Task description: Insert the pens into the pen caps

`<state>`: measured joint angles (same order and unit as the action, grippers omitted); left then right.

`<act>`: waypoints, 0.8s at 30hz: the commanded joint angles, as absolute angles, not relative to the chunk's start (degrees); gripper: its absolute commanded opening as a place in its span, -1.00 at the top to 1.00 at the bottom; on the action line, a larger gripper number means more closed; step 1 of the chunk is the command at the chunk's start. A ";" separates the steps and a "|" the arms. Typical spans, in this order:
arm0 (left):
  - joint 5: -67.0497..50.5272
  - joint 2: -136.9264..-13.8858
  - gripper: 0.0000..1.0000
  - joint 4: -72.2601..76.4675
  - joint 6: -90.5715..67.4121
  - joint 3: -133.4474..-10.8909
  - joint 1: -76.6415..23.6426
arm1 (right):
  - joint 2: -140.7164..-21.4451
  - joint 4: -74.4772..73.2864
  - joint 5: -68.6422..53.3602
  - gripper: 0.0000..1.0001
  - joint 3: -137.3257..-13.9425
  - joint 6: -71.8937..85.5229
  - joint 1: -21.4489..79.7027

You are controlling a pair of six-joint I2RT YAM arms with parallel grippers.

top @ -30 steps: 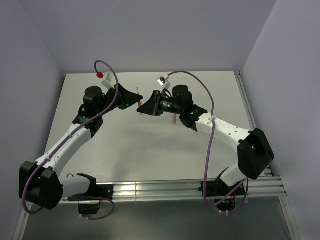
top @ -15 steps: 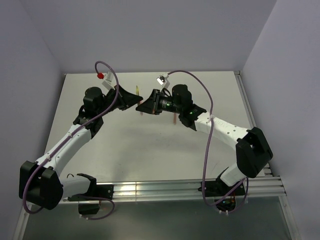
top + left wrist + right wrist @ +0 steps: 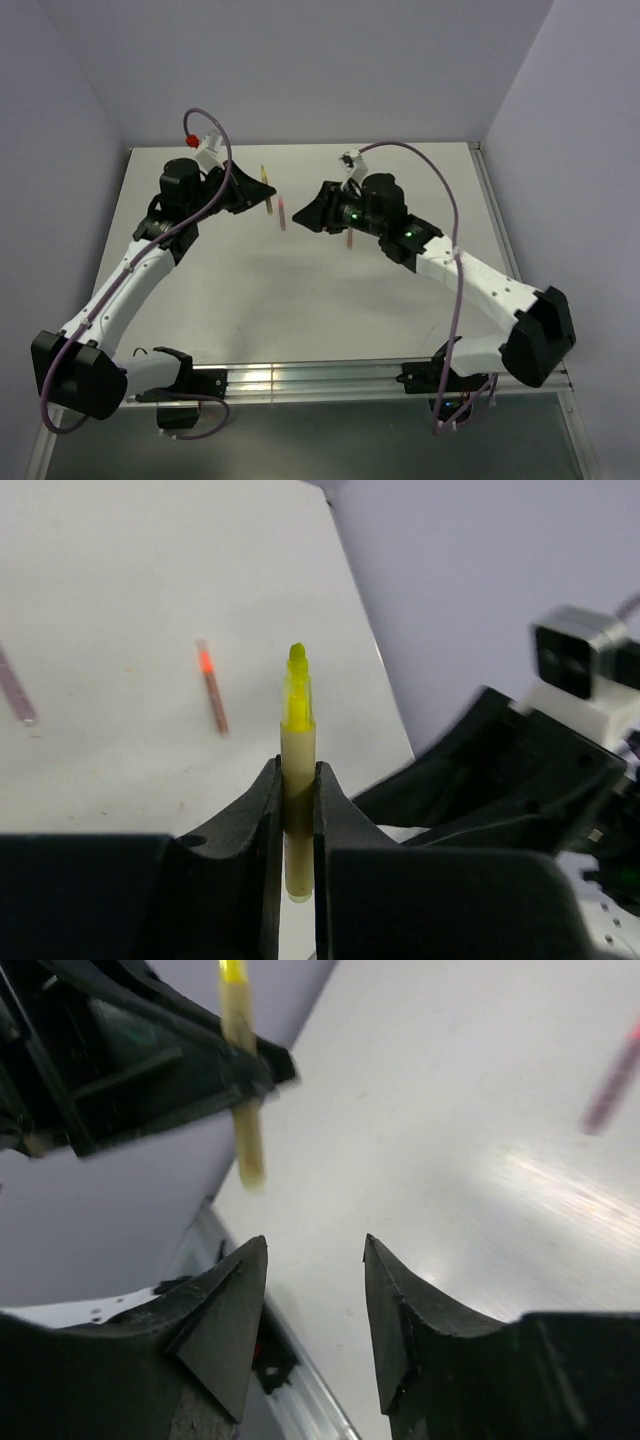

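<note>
The left gripper (image 3: 296, 776) was seen clamped on the tan-olive pen (image 3: 297, 725), whose lower barrel was pinched between the two dark fingers (image 3: 262, 810) while the capped yellow-green tip was left standing clear above them. The grip was judged to have been taken low so that the writing end was clear of the fingers, and a see-through yellow cap could be made out on the tip. The right gripper (image 3: 315, 1242) was found with its fingers apart and nothing between them. It was pointed toward the held pen, which appeared just beyond its left finger in the right wrist view. In the top view the two grippers were shown facing each other above the far half of the table (image 3: 300, 310), near but not touching. That arrangement was read as the right gripper drawing away after the pen and cap had been joined. A red pen (image 3: 283, 212) was seen between them, apparently lying on the table, and a second red pen (image 3: 350, 238) lay beside the right wrist. No brand, label or readable writing could be found on the pens, the fingers or the arms.
</note>
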<state>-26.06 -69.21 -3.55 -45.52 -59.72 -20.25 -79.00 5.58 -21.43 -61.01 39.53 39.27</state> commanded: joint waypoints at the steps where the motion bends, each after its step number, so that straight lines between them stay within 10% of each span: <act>1: -21.46 -67.85 0.99 -11.24 -40.79 -63.63 -17.15 | -70.41 -7.97 -8.11 -0.04 -59.16 32.71 37.27; 24: -24.17 -63.90 0.99 -11.25 -36.74 -55.37 -16.52 | -88.59 -19.16 10.37 0.21 -54.22 25.14 12.92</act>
